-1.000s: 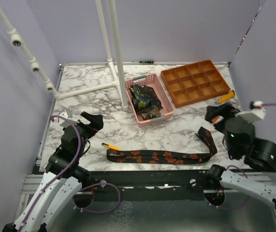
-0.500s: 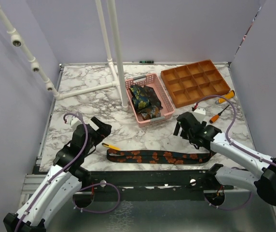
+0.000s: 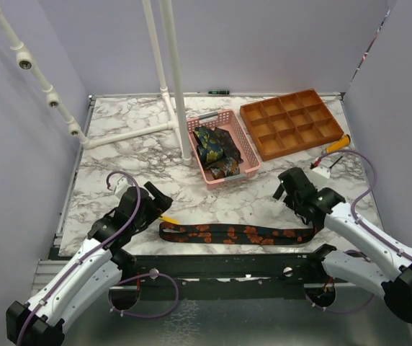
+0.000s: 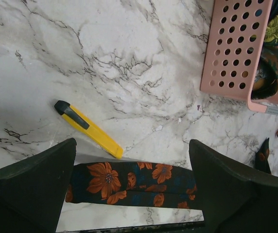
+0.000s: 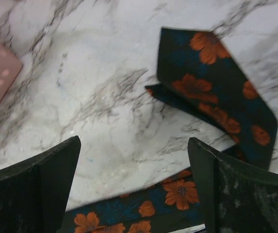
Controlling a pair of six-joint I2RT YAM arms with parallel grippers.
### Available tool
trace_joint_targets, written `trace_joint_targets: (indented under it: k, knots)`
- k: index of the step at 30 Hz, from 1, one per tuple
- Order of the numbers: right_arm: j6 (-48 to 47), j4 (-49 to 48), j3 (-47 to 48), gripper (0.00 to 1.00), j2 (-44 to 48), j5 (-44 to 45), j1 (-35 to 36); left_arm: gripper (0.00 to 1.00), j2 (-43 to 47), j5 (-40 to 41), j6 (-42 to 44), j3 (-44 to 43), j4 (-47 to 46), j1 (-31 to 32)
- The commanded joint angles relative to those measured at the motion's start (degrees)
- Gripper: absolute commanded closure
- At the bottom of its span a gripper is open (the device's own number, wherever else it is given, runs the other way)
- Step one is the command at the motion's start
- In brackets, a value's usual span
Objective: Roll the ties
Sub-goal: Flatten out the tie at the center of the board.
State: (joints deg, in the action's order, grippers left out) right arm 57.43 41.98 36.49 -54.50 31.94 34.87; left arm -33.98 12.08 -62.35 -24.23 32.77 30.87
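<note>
In pink basket (image 3: pixel 224 115), mid-table (image 3: pixel 119 151): bundle of paisley ties (image 3: pixel 213 148), dark w/ yellow-green-blue. Just R of it: orange compartment tray (image 3: pixel 290 124). Along near edge: flower tie (image 3: pixel 235 233) laid flat, R end folded back. Over its L end: left gripper (image 4: pixel 131 145), spread wide, gripping nothing; yellow cutter (image 4: pixel 89 128) beside. Over R end: right gripper (image 5: pixel 134 141), likewise spread, nothing btw fingers.

Bright, even overhead light; soft shadows; right wrist view slightly blurred.
</note>
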Motion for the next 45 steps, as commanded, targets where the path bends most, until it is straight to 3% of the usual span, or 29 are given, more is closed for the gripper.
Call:
trace_joint_targets:
  k: [1,5,9,18,21,23,28,32,35,40,45]
  knots:
    - [-3.7,8.4,7.3,0.03,-4.4,6.1,-7.7,0.01,2.7,2.2,-1.9,0.9,0.2,0.2]
    - [-10.4,7.5,10.0,0.00,-10.5,0.6,-13.1,0.01,2.1,2.7,-1.4,0.6,-0.2,0.2]
    - [-11.6,8.7,11.5,0.00,-19.0,-1.5,-14.0,0.01,0.9,2.3,0.5,0.2,-2.1,0.1]
    - [-18.5,6.8,13.0,0.00,-28.7,-6.4,-14.6,0.01,3.0,-1.3,1.5,2.3,-6.5,0.2]
    - [-20.0,5.5,12.6,0.04,-29.3,-8.3,-16.3,0.01,3.6,-1.2,1.4,2.8,-6.7,0.2]
    - [-21.2,4.6,12.2,0.10,-30.0,-10.1,-17.7,0.01,3.7,-1.2,1.0,2.9,-6.7,0.2]
    - [-22.9,3.6,12.2,0.45,-32.6,-12.9,-19.9,0.01,3.7,-1.1,0.5,3.0,-7.1,0.2]
    - [-24.6,2.7,12.4,0.67,-32.5,-14.6,-21.3,0.01,4.0,-0.8,0.0,3.0,-7.2,0.2]
    - [-25.3,2.4,13.1,0.98,-30.2,-13.9,-21.6,0.01,4.2,-0.7,0.1,3.3,-7.2,0.2]
    - [-26.7,-3.3,15.5,1.00,-19.9,-14.2,-22.0,0.01,3.8,0.0,0.7,2.5,-7.2,0.2]
    - [-28.1,-17.5,14.8,1.00,-8.4,-19.2,-23.4,0.01,2.2,2.7,2.0,-0.1,-7.2,0.2]
